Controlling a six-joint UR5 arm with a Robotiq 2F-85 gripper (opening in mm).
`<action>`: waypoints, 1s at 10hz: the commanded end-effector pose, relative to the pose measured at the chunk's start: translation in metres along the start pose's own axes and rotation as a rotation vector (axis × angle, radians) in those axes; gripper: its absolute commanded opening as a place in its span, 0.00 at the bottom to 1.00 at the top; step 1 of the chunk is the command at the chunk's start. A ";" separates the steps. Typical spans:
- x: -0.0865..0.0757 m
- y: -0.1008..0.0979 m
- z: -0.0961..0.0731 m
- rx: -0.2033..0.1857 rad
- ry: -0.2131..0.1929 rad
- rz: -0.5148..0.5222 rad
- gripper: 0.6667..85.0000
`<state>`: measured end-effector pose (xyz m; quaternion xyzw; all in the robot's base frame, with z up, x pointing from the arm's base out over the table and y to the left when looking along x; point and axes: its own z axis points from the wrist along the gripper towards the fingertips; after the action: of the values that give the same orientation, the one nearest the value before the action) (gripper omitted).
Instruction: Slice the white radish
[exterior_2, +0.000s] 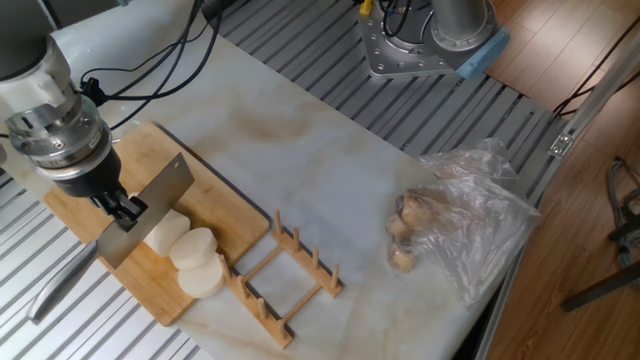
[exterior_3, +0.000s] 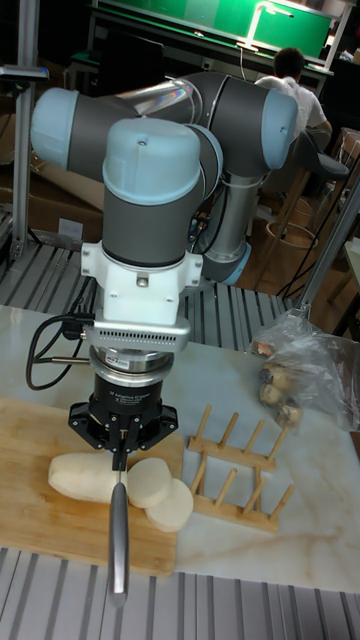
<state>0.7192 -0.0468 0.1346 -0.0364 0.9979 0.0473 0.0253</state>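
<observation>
The hand (exterior_3: 122, 443), closed on the knife (exterior_2: 148, 206), holds the blade crosswise directly above the white radish (exterior_3: 88, 474), which lies lengthwise on the cutting board (exterior_2: 215, 205), two cut discs (exterior_3: 160, 493) beside the blade.

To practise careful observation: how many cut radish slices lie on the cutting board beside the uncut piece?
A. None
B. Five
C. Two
C: two round slices lie overlapping on the cutting board, next to the uncut white radish where the hand holds the knife.
</observation>
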 end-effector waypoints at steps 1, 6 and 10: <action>0.002 0.006 -0.002 0.006 -0.007 0.019 0.01; 0.006 0.001 -0.009 0.058 -0.009 -0.001 0.01; 0.013 0.002 -0.015 0.034 0.004 -0.029 0.01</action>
<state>0.7096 -0.0501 0.1452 -0.0422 0.9986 0.0177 0.0262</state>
